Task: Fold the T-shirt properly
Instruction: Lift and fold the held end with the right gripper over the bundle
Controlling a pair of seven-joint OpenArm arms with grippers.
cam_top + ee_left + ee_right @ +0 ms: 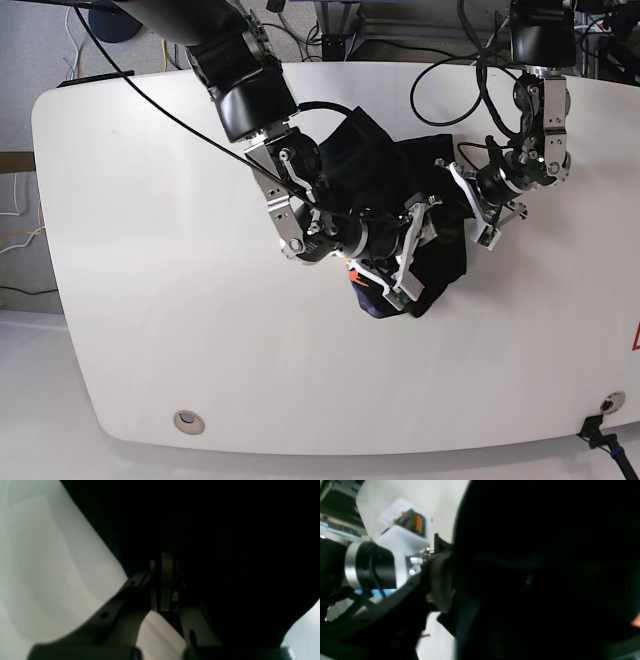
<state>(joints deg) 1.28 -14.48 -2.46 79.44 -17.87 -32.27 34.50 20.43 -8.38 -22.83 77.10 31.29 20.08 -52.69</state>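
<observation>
Looking from the near edge of the white counter [150, 300] toward the back, you first meet the lowest fold of the T-shirt [415, 265], a bunched black heap lying right of the counter's middle. At that near end a sliver of purple print and a small orange spot peek out from under the black cloth; everywhere else you see plain black, crumpled and doubled over itself with no flat panel showing.

Your right end effector [410, 262] reaches into that heap from the left side of the base view. Its light-coloured fingers [405, 285] lie against the near part of the cloth, but the right wrist view is almost wholly blocked by dark fabric, and the jaws stand a little over half open, though you cannot tell whether they are moving.

Farther back and to the right in the base view, your left end effector [163, 580] is fully closed, its jaws pinched together on the T-shirt's black edge, with bare counter beside it.

Beyond both arms, cables [440, 45] trail past the far rim.
</observation>
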